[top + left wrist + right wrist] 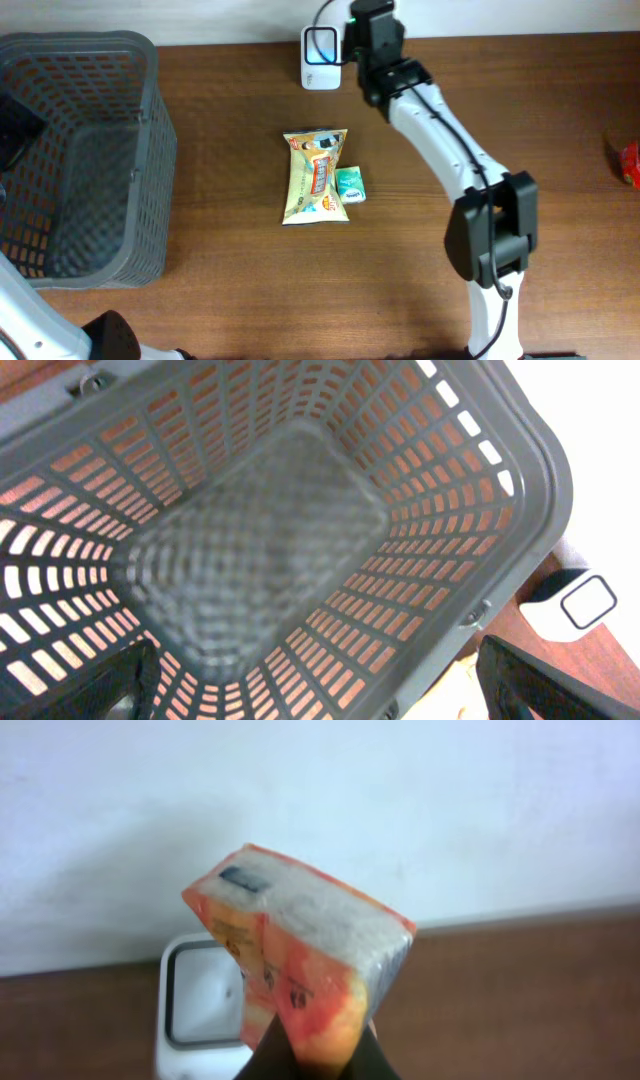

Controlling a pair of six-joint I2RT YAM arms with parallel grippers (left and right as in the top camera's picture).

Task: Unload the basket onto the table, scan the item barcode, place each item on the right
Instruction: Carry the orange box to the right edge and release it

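The right fingers are clamped shut on the bottom edge of a soft orange packet. They hold it up just in front of the white scanner, a little to the right of its window. I can't make out a barcode for certain. There is a small dark patch near the packet's top corner, too blurred to read.

The worry from here is aim. If the coded face is turned away from the scanner window, or sits under the fingers, nothing will register. The grip is also narrow and low, so a quick twist could let the packet pivot or slip out onto the tabletop.

Well away from the scanner, the left fingers are spread wide and empty over the grey basket.
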